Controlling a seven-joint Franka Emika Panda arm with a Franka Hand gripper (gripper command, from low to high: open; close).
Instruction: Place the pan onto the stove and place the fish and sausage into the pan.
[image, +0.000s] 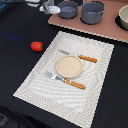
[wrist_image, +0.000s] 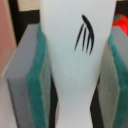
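Observation:
The small blue-grey pan (image: 67, 9) stands on the pinkish-brown stove (image: 85, 29) at its end on the exterior view's left. My gripper (image: 48, 8) is just beyond that end, to the left of the pan, and is shut on the white fish (image: 54, 9). In the wrist view the fish (wrist_image: 75, 55) fills the middle, with black gill marks, clamped between my teal pads (wrist_image: 37, 75). The red sausage (image: 36, 46) lies on the black table, left of the placemat.
A larger grey pot (image: 92, 12) stands on the stove beside the pan, and another pot (image: 123, 19) at the stove's right end. A striped beige placemat (image: 35, 85) holds a round plate (image: 69, 66), a fork (image: 65, 81) and a knife (image: 80, 56).

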